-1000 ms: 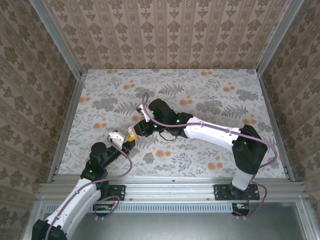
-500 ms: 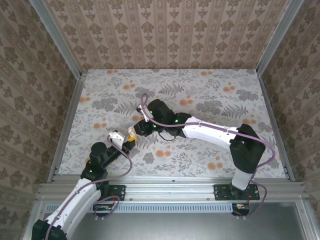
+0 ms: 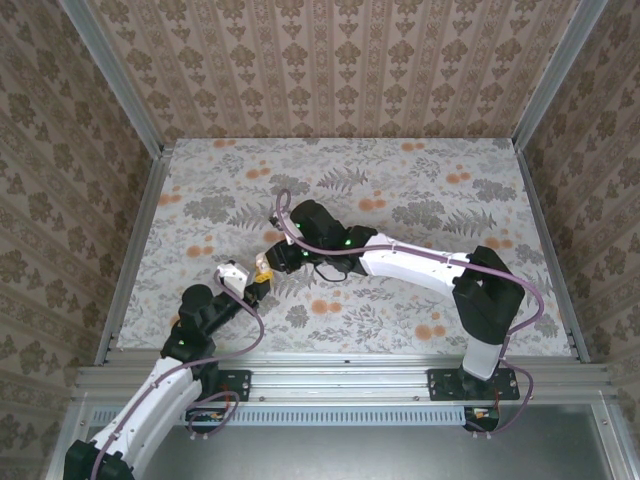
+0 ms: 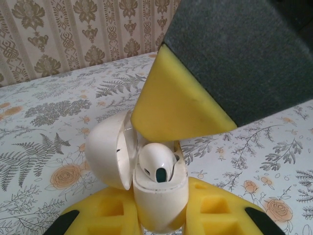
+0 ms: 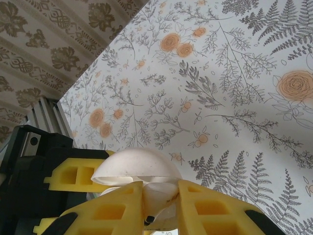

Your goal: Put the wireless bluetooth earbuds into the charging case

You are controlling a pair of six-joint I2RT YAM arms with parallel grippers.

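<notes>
The small round creamy-white charging case stands upright between the two yellow foam fingers of the left pincer. The left pincer squeezes the case from both sides at the 6 o'clock edge of the left wrist view. The domed lid is flipped open and hangs at the 9 o'clock side of the case. One tiny white earbud with a dark spot sits inside the open case, and its round top pokes out. A big yellow finger of the right pincer comes in from 1 o'clock, and its tip sits right at the open top of the case, just above the earbud. In the right wrist view, the right pincer has its two yellow fingers close together, with something white and round between them, under the lid. I cannot tell if it is gripping that white piece or only resting beside it. From above, both pincers meet over the flowery tabletop, at about 8 o'clock from its middle, and the case is there between them.
</notes>
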